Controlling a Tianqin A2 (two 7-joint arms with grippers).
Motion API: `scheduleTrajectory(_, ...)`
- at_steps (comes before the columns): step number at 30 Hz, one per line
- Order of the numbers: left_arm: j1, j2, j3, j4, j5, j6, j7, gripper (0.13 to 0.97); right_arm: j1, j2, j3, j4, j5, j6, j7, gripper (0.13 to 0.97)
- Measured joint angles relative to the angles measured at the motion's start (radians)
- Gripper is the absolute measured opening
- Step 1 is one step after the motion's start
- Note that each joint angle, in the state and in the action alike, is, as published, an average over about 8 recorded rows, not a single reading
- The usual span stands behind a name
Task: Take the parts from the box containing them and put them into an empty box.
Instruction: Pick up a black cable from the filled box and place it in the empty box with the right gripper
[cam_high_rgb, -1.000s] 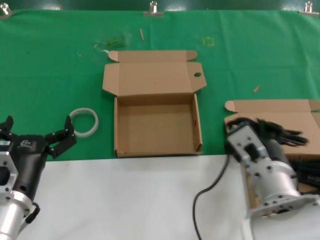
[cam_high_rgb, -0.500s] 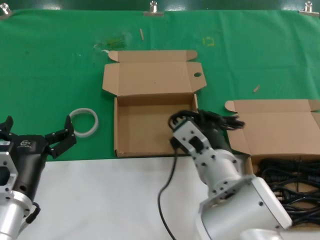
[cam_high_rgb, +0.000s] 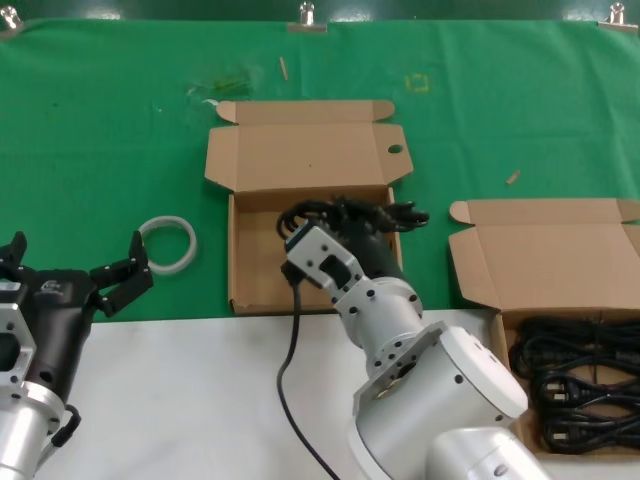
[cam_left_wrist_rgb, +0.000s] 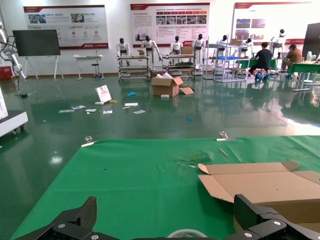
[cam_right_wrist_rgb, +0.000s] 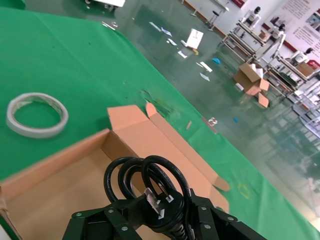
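My right gripper (cam_high_rgb: 345, 222) is shut on a black power cable bundle (cam_right_wrist_rgb: 150, 192) and holds it over the empty box (cam_high_rgb: 258, 262), the open cardboard box with a holed lid tab (cam_high_rgb: 394, 150). In the right wrist view the coiled cable and its plug sit between the jaws above the box floor (cam_right_wrist_rgb: 60, 195). The box with the parts (cam_high_rgb: 570, 245) stands at the right, with several black cables (cam_high_rgb: 575, 385) in it. My left gripper (cam_high_rgb: 75, 270) is open and empty at the left near the table's front edge.
A translucent white ring (cam_high_rgb: 167, 245) lies left of the empty box; it also shows in the right wrist view (cam_right_wrist_rgb: 36, 114). A white surface (cam_high_rgb: 180, 400) covers the front of the table. Small scraps lie on the green cloth (cam_high_rgb: 120, 130) at the back.
My right arm has swung left from the parts box with the cable bundle, and now holds it over the empty box. The left arm has not moved.
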Motion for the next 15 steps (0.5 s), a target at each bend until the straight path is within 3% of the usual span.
scheduleTrajectory(15, 0.000, 0.000, 0.000, 0.000, 0.000, 0.000, 0.000, 0.965, 0.050, 0.032, -0.089, -0.085, 0.029, -0.033, 0.103, 0.254)
